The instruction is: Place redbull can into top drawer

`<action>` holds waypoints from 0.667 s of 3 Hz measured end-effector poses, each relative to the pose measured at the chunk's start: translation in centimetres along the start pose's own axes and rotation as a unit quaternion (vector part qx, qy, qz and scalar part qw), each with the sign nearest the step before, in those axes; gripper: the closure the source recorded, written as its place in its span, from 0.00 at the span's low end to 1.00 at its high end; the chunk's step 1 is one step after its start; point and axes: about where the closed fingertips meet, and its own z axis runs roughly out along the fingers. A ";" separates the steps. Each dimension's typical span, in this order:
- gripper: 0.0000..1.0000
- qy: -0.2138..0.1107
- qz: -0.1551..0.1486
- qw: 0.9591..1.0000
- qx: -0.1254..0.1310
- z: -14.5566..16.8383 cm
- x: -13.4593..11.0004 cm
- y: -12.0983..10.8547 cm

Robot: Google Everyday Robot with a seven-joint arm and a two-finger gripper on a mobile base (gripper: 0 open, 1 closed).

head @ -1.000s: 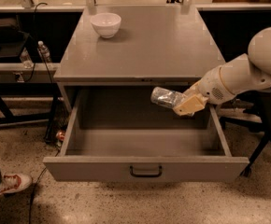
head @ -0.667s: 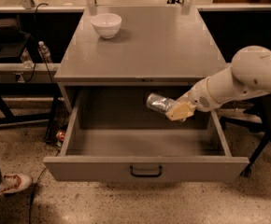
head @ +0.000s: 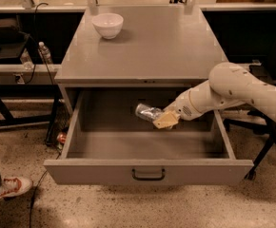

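Camera view: redbull can point(head: 147, 112) is lying sideways, sticking out left of the fingers point(head: 169, 122).
Gripper: gripper point(head: 161, 119) is grasping it, hovering above the floor of the open top drawer point(head: 147, 171).
Advice: lowering further before releasing is probably limiting rolling.
Change: can and gripper are now sitting further left and lower than before.

Top drawer point(head: 95, 171) of grey cabinet point(head: 176, 46): open, handle point(head: 148, 175) centred on front. Arm point(head: 233, 87) enters from right. Gripper point(head: 161, 120) inside drawer space, above floor, approx. centre, clamped on redbull can point(head: 147, 112). Can tilted, near horizontal, free end pointing left. White bowl point(head: 107, 25) on cabinet top, rear left.
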 end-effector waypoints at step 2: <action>1.00 -0.018 0.028 0.999 -0.015 3.7 2.7 0.3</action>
